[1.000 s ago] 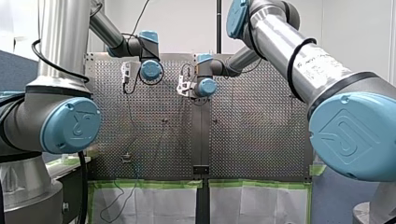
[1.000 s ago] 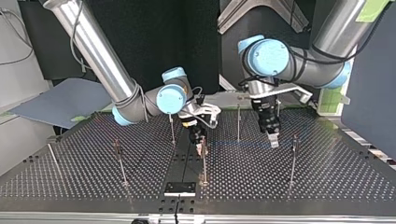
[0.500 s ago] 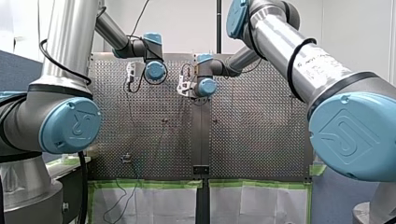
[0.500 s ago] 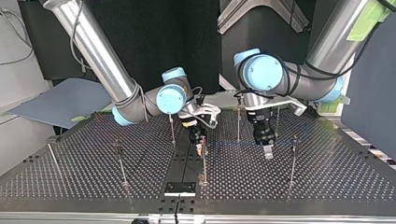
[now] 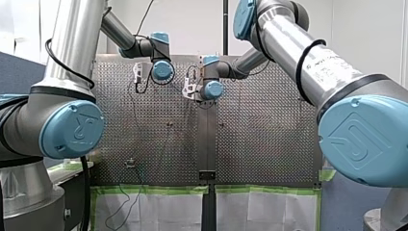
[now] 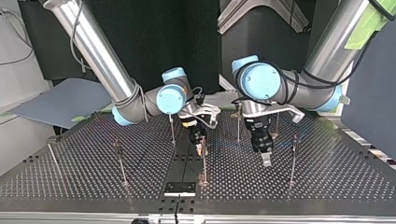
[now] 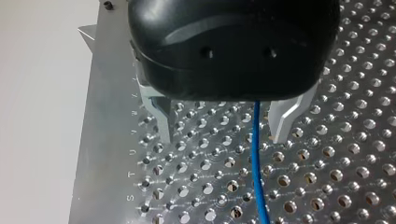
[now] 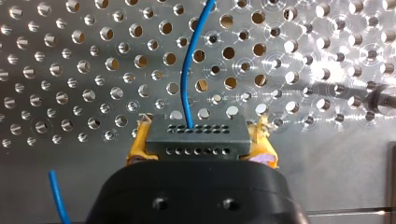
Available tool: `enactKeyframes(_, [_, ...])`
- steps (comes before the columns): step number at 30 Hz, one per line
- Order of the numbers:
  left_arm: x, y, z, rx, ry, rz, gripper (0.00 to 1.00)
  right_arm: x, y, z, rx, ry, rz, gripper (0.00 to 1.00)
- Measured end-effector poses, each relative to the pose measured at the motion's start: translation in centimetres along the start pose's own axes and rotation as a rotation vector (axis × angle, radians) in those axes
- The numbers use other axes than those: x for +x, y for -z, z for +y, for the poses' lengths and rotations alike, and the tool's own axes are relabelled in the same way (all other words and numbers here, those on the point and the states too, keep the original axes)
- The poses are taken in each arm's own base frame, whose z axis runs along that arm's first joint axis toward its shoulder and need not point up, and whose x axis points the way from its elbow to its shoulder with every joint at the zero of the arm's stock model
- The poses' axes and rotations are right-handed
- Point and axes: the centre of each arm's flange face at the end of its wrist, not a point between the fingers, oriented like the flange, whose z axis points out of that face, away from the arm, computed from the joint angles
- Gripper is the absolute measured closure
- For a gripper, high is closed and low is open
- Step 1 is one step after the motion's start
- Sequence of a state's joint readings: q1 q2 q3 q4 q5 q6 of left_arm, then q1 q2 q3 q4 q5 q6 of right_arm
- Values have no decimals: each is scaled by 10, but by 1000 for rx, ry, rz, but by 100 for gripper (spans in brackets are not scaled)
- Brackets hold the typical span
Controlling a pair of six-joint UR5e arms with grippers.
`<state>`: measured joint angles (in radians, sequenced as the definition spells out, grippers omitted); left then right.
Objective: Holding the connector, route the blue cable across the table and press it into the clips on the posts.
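My right fingers, yellow-padded, pinch the grey connector by its two ends. The blue cable leaves its face and runs ahead over the perforated counter. My left fingers, bare metal, stand spread, and the cable passes between them, touching neither, nearer one than the other. In the top view a black plate lies at 6 o'clock on the counter's near edge. Past it thin posts stand upright; the right fingers hang close beside the middle one, and the left fingers hang at 4 o'clock from them. Farther off, at 9 o'clock, a grey-blue board lies beyond the counter, before a dark backdrop.
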<state>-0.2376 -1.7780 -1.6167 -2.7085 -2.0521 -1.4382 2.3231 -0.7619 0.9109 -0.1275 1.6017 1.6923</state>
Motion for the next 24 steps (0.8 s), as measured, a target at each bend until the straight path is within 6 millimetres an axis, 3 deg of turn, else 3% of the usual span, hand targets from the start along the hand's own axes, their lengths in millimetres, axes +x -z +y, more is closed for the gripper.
enactKeyframes(1, [0, 0, 0, 1, 4, 0, 18, 0, 0, 0, 0, 0, 0, 100])
enactKeyframes(3, [0, 0, 0, 2, 10, 0, 18, 0, 0, 1, -1, 0, 0, 100])
enactKeyframes(4, [0, 0, 0, 2, 13, 1, 51, 0, 0, 1, -1, 0, -1, 100])
enactKeyframes(5, [0, 0, 0, 1, 16, 2, 67, 0, 0, 1, -1, 0, -1, 100])
enactKeyframes(6, [0, 1, 0, 1, 18, 3, 67, 0, 0, 1, 0, 0, -2, 100])
enactKeyframes(8, [1, 1, 0, 1, 20, 8, 88, 0, 0, 1, 0, 0, -3, 100])
enactKeyframes(9, [1, 1, 0, 0, 20, 10, 88, 0, 0, 1, 0, 0, -3, 100])
enactKeyframes(10, [1, 2, 0, 0, 19, 13, 100, 0, 0, 1, 0, 0, -3, 100])
enactKeyframes(18, [5, 5, 1, 0, 7, 36, 100, -1, 0, 1, 0, 1, -6, 100])
enactKeyframes(24, [19, 14, 5, -12, -14, 71, 100, -3, 3, 1, -2, 10, -32, 100])
